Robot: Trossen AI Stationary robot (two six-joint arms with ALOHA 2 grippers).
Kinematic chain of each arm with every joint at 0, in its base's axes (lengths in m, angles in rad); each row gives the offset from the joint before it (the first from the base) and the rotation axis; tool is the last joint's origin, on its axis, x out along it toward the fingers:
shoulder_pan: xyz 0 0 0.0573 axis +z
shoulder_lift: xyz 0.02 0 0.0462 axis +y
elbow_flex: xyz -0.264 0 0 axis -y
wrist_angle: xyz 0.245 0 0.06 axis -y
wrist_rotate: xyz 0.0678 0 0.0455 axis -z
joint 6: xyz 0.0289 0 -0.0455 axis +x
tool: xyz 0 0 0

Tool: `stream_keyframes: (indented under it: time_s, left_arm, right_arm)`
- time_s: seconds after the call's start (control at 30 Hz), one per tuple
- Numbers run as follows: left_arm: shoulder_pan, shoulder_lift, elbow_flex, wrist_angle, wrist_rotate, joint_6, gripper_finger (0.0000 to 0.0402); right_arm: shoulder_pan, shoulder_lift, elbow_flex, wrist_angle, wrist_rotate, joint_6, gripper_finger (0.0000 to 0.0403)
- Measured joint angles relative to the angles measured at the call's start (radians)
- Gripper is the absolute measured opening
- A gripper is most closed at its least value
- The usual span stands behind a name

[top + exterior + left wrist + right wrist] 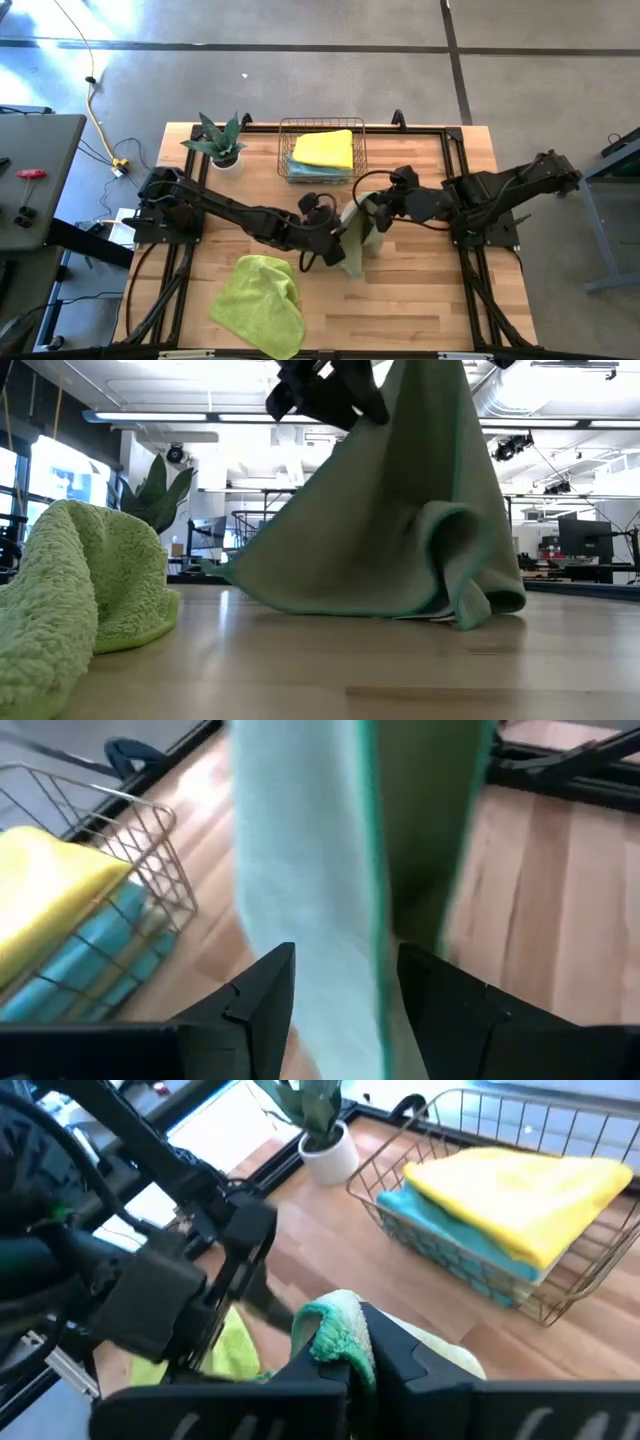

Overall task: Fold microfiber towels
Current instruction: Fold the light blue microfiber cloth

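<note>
The table (pixel 420 290) is a wooden slab in a dark frame. It carries a wire basket (pixel 322 180) at the far edge, centre. The basket holds two folded microfiber towels: a yellow towel (pixel 324 148) on top of a light blue towel (pixel 318 171). A potted plant (pixel 217 141) stands just beside the basket, toward the left arm's side.

A lime green towel (pixel 260 302) lies crumpled on the table near the front edge, on the left arm's side, apart from both arms.

A pale sage green towel (pixel 356 240) hangs at the table centre, between the two end effectors. Its upper part is lifted clear; its lower edge rests bunched on the table surface, as the low view shows.

Left end effector (pixel 335 240): the fingers stand moderately apart. In the left wrist view the hanging sage towel, with its darker green edge binding, passes between the two fingers (pixel 262 995). Whether the fingers press on the cloth cannot be told. The left arm reaches from its base at the table's left side diagonally to the centre.

Right end effector (pixel 380 212): fully closed, pinching a bunched corner of the sage towel, visible between the fingertips in the right wrist view. The right arm extends from its base at the right side toward the centre.
</note>
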Motion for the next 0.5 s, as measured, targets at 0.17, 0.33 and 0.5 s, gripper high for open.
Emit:
stream_keyframes:
  time_s: [0.17,0.33,0.5]
  left_arm:
    - [-0.028,0.050,0.001,-0.027,0.045,-0.061,0.0168]
    - [-0.051,0.100,0.001,-0.048,0.052,-0.119,0.0168]
    - [-0.066,0.133,0.001,-0.104,0.057,-0.169,0.0168]
  right_arm:
    - [-0.005,-0.032,0.000,0.008,0.019,-0.032,0.0000]
    - [-0.006,-0.050,0.000,0.013,0.023,-0.054,0.0000]
    - [-0.006,-0.062,0.000,0.000,0.031,-0.054,0.0000]
